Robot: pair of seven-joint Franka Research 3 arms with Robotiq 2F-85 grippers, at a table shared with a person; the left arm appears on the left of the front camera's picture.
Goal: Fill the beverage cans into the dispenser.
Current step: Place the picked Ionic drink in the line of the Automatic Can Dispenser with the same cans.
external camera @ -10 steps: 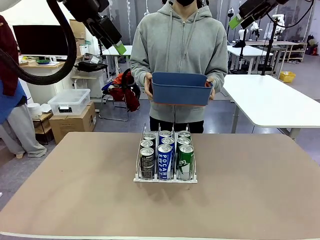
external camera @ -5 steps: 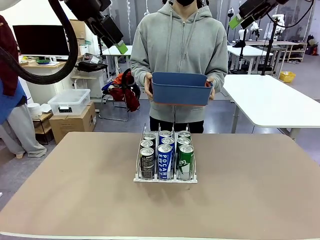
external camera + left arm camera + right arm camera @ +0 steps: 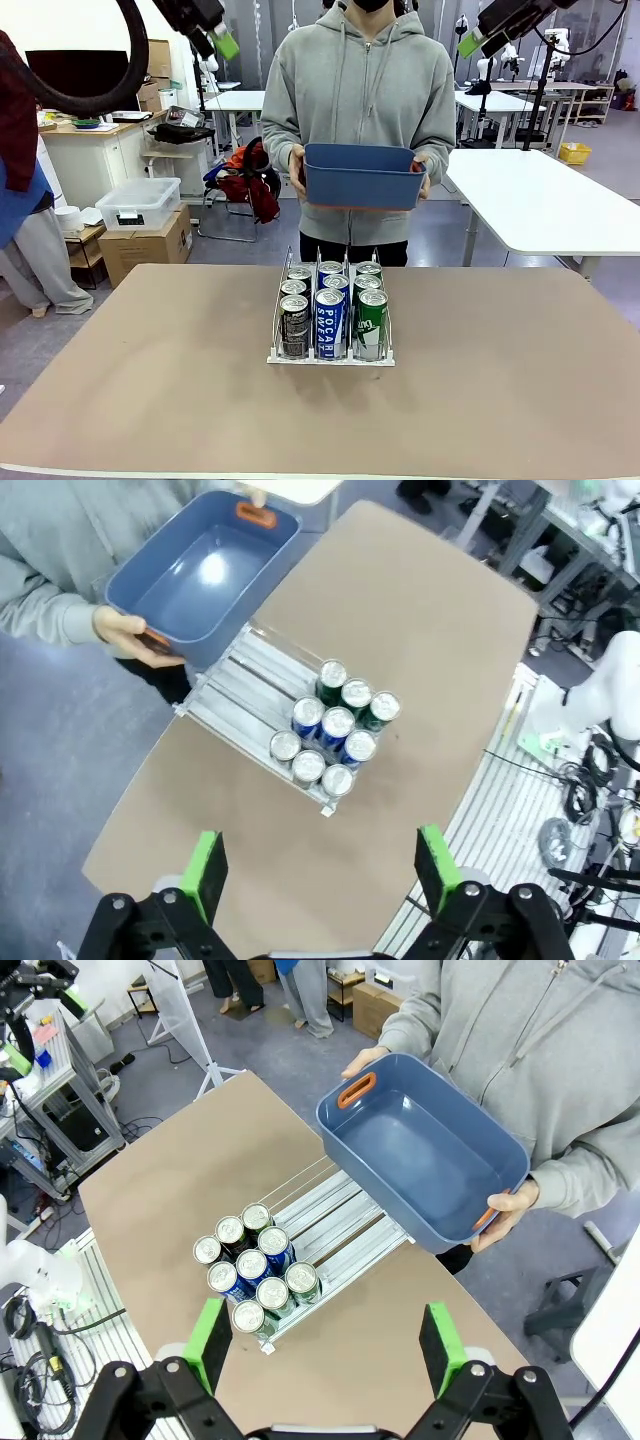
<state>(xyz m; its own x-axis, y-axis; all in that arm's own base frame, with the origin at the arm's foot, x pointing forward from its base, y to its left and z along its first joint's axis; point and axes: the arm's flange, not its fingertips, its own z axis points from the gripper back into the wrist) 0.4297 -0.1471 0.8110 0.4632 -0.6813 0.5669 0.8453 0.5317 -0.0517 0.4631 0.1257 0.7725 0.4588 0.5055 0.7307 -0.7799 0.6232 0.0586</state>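
The beverage cans (image 3: 329, 318) have shiny metal tops and glossy printed sides, the dispenser (image 3: 276, 322) is a silver metal rack with a white base, the blue bin (image 3: 360, 178) is smooth plastic with a soft sheen, and the desk (image 3: 150, 380) is matt tan.

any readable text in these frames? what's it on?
"POCARI SWEAT": vertical white lettering on the front blue can in the dispenser, front view.
Front black can: pale print, too small to read.
Front green can: white mark, unreadable.
Blue bin: no text.
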